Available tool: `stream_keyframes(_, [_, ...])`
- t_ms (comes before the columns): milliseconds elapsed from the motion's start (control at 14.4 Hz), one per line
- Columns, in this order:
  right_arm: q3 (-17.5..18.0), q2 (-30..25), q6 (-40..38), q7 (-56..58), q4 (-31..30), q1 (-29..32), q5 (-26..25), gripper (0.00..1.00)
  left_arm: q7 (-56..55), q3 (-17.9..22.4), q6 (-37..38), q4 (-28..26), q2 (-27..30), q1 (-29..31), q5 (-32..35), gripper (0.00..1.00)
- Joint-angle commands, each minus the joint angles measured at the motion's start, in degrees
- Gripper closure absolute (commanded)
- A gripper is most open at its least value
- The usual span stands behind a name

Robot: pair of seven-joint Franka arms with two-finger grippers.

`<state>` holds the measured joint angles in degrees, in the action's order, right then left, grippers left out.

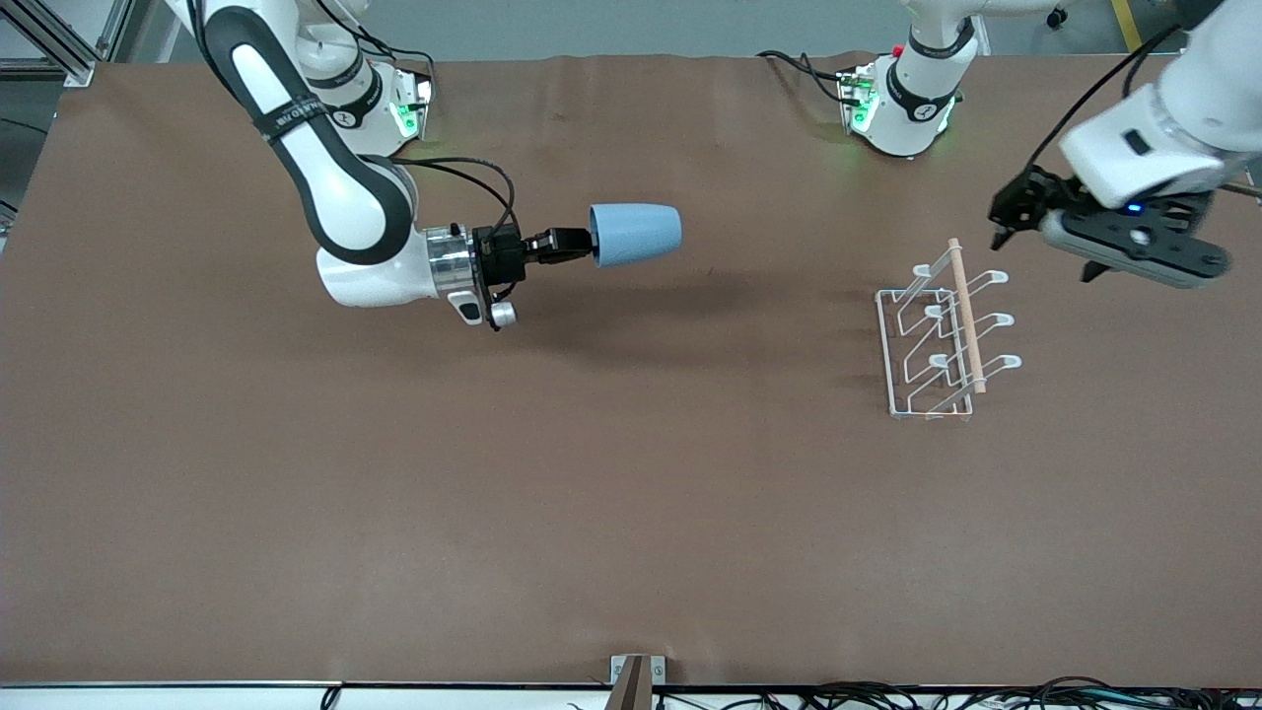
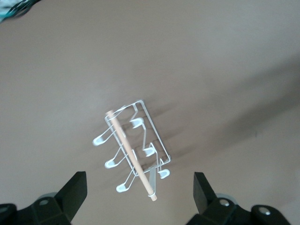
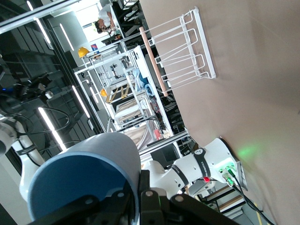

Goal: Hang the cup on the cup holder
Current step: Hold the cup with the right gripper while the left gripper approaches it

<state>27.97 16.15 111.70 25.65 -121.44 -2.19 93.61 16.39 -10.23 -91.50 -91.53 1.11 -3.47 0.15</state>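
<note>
Above the table [image 1: 394, 513], the right gripper [image 1: 582, 245] pinches the cup [image 1: 636, 235] sideways, mouth towards the gripper; the left gripper [image 2: 139, 190] moves overhead, fingers apart.

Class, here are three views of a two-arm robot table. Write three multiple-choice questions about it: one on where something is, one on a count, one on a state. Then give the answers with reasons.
1. Where is the cup?
A. Lying on the table
B. Held in the air by the right gripper
C. Hanging on the cup holder

2. How many prongs does the cup holder have?
A. Four
B. Six
C. Eight

3. How are the left gripper's fingers?
A. Open, holding nothing
B. Shut on the cup
C. Shut on the wooden rod

Answers:
1 B: the front view shows the fingers shut on the cup's rim, the cup lying sideways above the table with its shadow below.
2 B: three looped tips show on each side of the wooden rod.
3 A: the left wrist view shows both fingers wide apart above the cup holder with nothing between them.
</note>
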Motion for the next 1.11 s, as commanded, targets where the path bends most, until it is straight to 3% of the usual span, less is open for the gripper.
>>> stream_keyframes(0, [0.33,0.99,-0.25,2.82,-0.82,0.17,2.63,0.99,7.14,-4.43,0.8,0.57,-0.4,-0.22,-0.41,0.0])
stream_keyframes(208, [0.33,1.16,-0.25,2.82,-0.73,0.08,3.16,1.0,8.92,-9.97,0.63,0.74,-0.75,-0.57,-0.85,0.0])
stream_keyframes(346, [0.33,1.16,-0.34,2.82,-0.73,0.17,3.16,1.0,9.1,-13.66,0.36,1.0,-2.33,-0.92,-5.66,0.0])
stream_keyframes(831, [0.33,1.16,-0.34,2.91,-0.82,0.17,3.42,0.99,9.36,-26.75,-1.92,5.75,-12.96,-2.42,-7.1,0.0])
stream_keyframes(1038, [0.33,1.16,-0.34,2.91,-0.82,0.17,3.51,0.99,9.36,-29.23,-5.69,5.84,-17.43,-3.63,-6.83,0.0])
